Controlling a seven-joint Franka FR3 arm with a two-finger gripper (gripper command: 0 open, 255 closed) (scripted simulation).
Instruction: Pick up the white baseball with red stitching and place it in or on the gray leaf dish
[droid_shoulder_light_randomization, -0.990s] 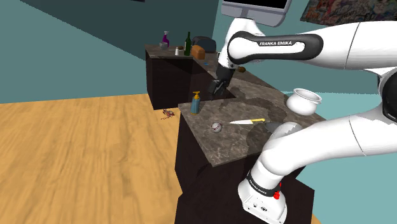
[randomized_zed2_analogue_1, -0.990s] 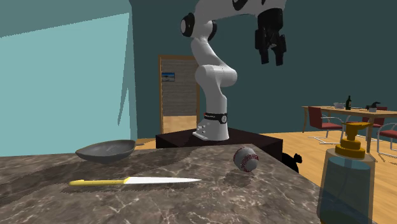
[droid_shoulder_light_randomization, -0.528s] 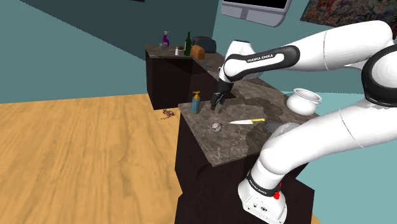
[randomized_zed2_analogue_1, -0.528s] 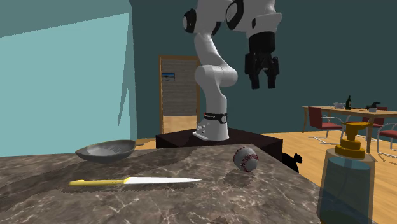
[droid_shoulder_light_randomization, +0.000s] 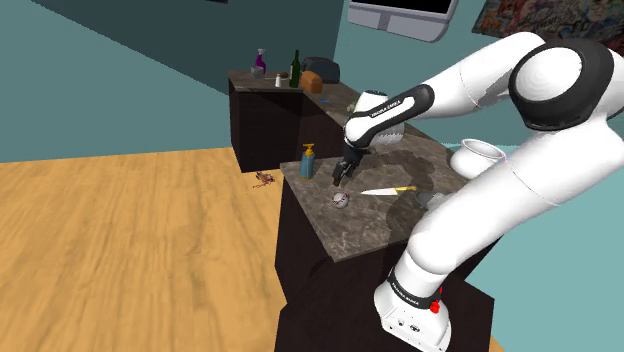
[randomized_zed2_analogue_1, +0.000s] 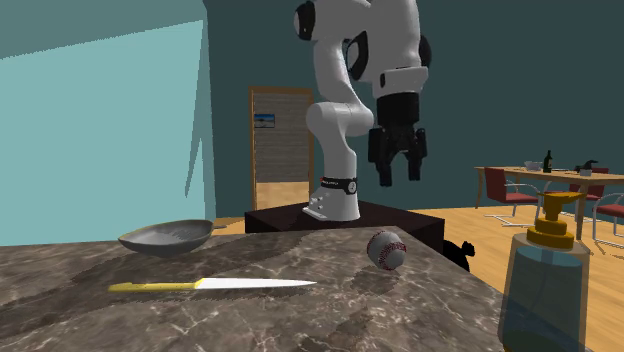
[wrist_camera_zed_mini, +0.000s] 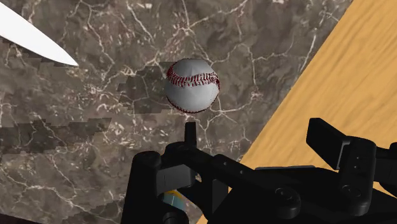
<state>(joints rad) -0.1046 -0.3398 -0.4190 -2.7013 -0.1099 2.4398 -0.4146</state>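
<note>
Lowered, spread jaws hover over baseball (randomized_zed2_analogue_1: 387, 250); gray dish (randomized_zed2_analogue_1: 165, 238) sits apart.

Uneven, patchy light throughout; jagged, blocky shadows mottle the dark veined marble counter (wrist_camera_zed_mini: 76, 159) beside the white red-stitched baseball (wrist_camera_zed_mini: 192, 85).

A: What was moved?
B: Gripper (randomized_zed2_analogue_1: 397, 176) was lowered toward the baseball (randomized_zed2_analogue_1: 387, 250) and is now hung close above it.
A: Else?
B: Arm (droid_shoulder_light_randomization: 470, 78) was bent lower with it.
</note>
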